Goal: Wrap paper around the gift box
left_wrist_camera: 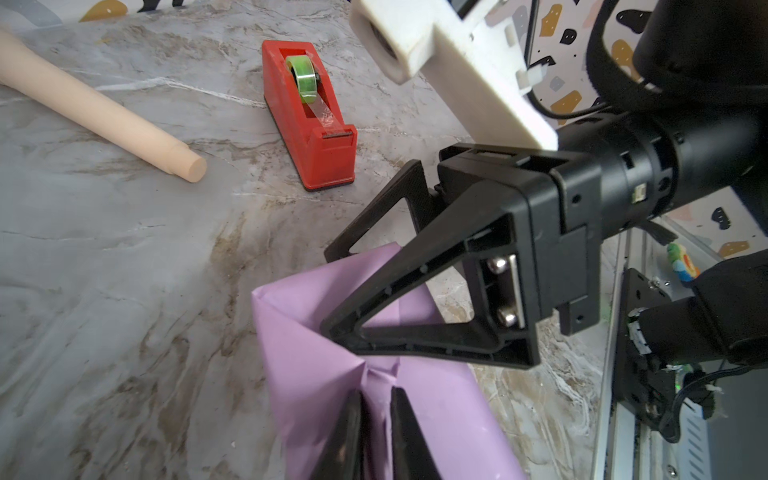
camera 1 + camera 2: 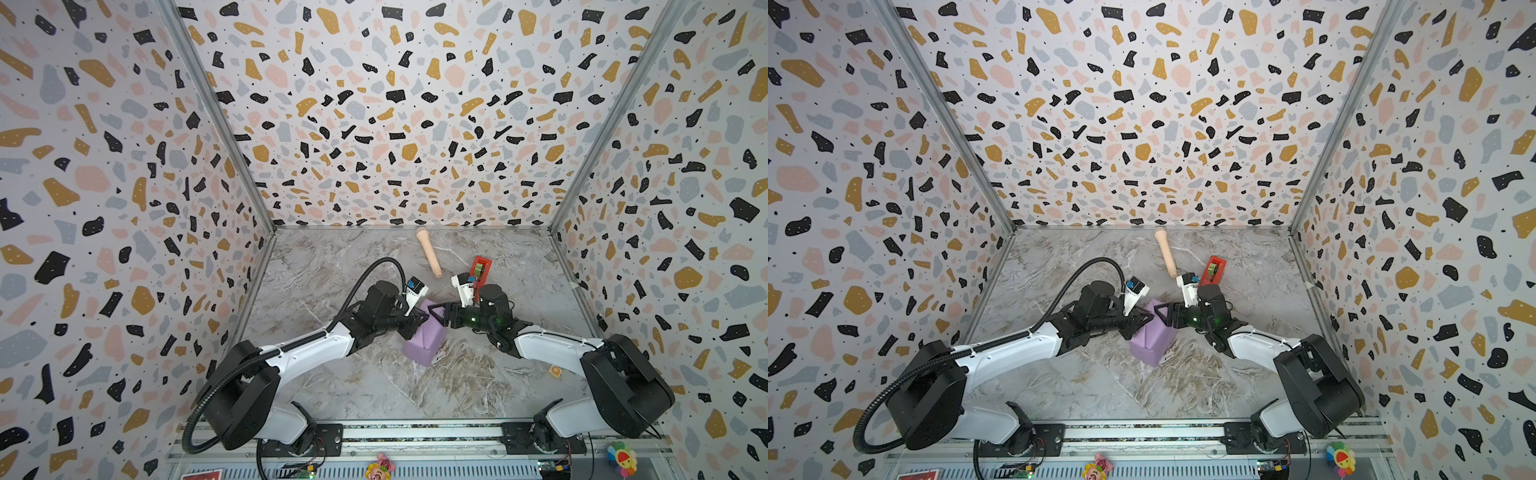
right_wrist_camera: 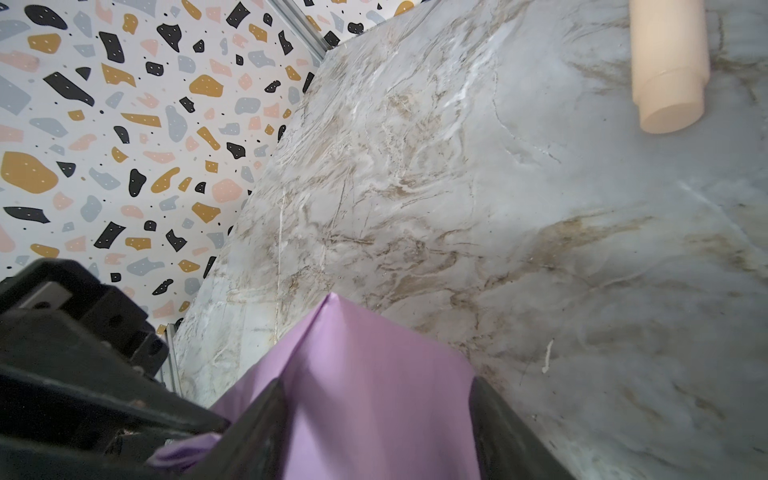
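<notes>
The paper [image 2: 422, 345], lilac side out, stands bundled on the table [image 2: 332, 257]. My left claw [image 1: 376, 395], narrow, pinches a pleat on its top; my right claw [image 3: 376, 382], wide, clasps the bundle between its fingers.

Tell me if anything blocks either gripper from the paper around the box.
Nothing visible does. The left gripper pinches a fold of the paper, and the right gripper clasps its end. The tape dispenser lies farther back.
</notes>
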`<state>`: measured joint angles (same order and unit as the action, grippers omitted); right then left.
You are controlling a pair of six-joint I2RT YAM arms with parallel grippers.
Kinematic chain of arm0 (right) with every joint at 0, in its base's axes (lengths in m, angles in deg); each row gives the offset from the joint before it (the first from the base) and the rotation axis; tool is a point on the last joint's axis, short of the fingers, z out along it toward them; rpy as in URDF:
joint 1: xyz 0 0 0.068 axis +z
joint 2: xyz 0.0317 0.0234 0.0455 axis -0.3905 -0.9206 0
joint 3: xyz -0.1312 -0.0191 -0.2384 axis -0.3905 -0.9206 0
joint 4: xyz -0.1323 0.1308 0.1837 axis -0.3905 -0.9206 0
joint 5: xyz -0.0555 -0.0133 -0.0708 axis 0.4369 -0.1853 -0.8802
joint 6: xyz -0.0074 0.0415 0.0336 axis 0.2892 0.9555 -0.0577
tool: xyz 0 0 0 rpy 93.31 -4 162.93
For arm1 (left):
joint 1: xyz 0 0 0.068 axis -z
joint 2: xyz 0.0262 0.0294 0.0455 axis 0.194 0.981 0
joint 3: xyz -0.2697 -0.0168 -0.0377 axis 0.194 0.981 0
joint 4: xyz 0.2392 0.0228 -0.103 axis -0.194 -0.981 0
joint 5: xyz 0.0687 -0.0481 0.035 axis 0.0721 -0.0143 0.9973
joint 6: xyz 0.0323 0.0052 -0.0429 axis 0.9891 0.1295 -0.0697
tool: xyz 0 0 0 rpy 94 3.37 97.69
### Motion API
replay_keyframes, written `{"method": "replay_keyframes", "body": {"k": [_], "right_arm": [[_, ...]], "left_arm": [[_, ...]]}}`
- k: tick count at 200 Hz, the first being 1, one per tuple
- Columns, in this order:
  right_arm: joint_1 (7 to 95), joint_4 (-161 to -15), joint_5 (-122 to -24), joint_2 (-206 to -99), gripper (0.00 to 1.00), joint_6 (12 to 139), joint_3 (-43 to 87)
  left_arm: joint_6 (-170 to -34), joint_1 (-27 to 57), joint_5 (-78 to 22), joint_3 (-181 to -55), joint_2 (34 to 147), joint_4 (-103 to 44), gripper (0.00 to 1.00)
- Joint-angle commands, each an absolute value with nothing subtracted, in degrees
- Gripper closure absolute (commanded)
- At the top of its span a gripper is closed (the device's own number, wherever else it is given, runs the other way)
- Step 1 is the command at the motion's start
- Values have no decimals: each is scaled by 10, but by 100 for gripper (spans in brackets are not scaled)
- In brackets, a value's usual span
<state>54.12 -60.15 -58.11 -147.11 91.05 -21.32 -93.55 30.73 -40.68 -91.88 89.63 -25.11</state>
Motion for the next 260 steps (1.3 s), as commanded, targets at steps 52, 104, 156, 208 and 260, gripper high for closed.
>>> {"method": "replay_keyframes", "body": {"k": [52, 104, 156, 208, 260], "right_arm": [[544, -677, -607, -1458, 30, 897, -220], [526, -672, -547, -1446, 26, 909, -180], [514, -663, -512, -1472, 22, 919, -142], [524, -667, -484, -1521, 18, 907, -136], [525, -662, -495, -1512, 19, 896, -185]], "left_arm": [[-932, 316, -501, -915, 922, -246, 62], [-920, 317, -490, -906, 926, -252, 59], [-915, 317, -488, -905, 933, -253, 59], [-912, 317, -483, -904, 933, -256, 58], [-916, 317, -477, -906, 929, -253, 57]]}}
